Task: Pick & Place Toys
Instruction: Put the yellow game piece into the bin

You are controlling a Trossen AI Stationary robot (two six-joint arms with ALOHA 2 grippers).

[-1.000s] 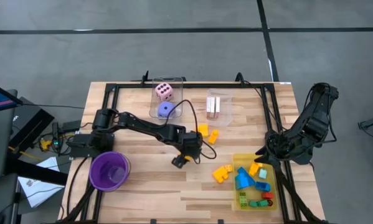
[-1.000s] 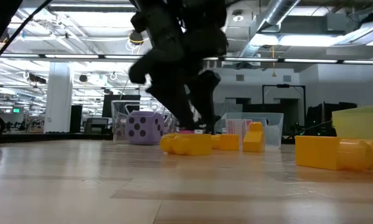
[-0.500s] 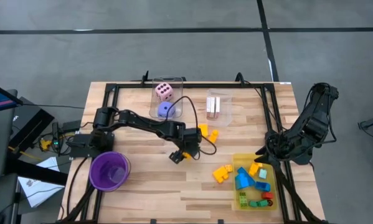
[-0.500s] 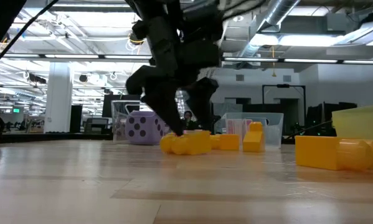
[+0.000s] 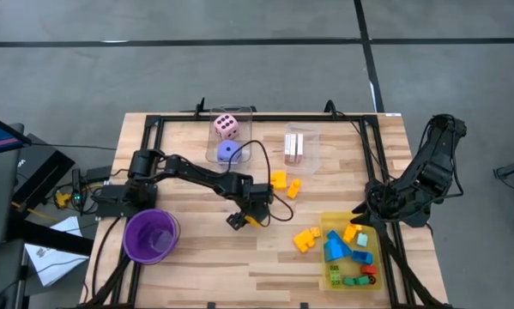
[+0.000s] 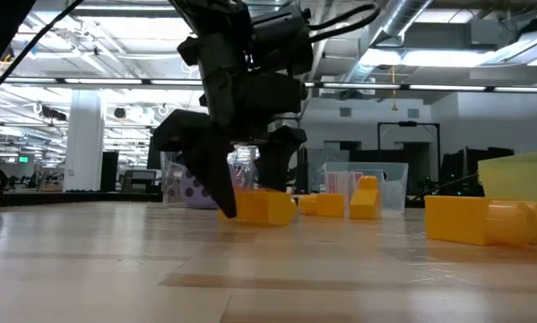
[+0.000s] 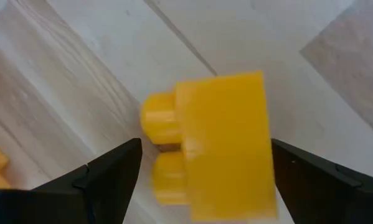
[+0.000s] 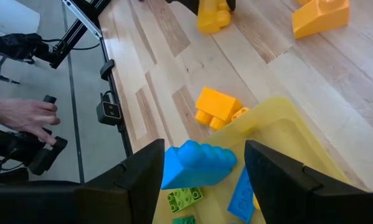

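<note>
A yellow block (image 7: 217, 149) lies flat on the wooden table (image 5: 196, 257) near its middle, studs sideways. My left gripper (image 5: 242, 220) points steeply down over it, open. Its two fingers stand either side of the block (image 6: 266, 206), tips near the table, with no touch that I can see. My right gripper (image 8: 205, 186) hangs open and empty over the yellow tray (image 5: 329, 276) at the near right. The tray holds a blue block (image 8: 195, 163) and several other toys. Another yellow block (image 5: 305, 239) lies beside the tray.
Two small orange-yellow blocks (image 5: 284, 183) lie just beyond my left gripper. Clear boxes at the far edge hold a pink die (image 5: 226, 127), a purple die (image 5: 229, 151) and cards (image 5: 294, 148). A purple cup (image 5: 150, 236) stands near left. A person's hand (image 8: 24, 115) shows beyond the table.
My left gripper has come down over the yellow block and rolled about its own axis. Its fingers hung above the block before and now straddle it near the table. My right arm has kept still.
</note>
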